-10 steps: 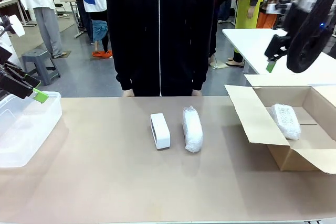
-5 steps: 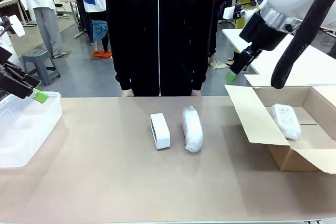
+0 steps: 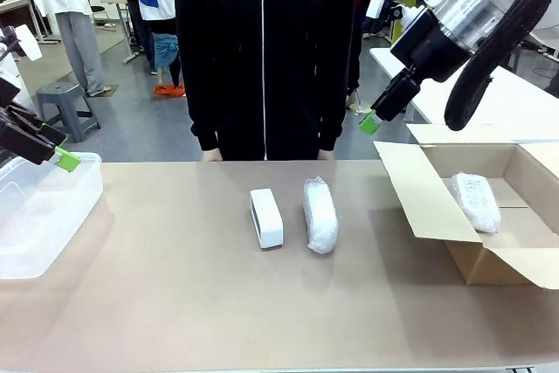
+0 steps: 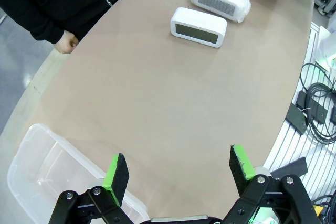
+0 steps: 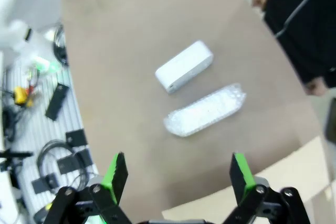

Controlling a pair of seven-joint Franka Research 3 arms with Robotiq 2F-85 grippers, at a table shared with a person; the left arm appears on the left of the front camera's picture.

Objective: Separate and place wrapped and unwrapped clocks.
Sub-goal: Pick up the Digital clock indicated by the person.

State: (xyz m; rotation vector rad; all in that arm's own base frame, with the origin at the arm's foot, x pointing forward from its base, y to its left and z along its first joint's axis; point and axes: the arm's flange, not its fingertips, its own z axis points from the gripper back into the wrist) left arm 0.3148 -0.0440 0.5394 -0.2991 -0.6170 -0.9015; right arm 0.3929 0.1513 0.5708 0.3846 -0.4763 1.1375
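Here the wrapped clock point(image 5: 205, 109) lies well below the right hand point(image 5: 176, 174).

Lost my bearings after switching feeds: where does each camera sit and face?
Front: between the arms, facing the person in black across the tan table; left end effector, right end effector show.
Left wrist: above clear plastic bin, looking along table past its green-padded fingers.
Right wrist: high, looking down past its fingers.
All share: smooth white bare clock, bubble-wrapped white bundle.
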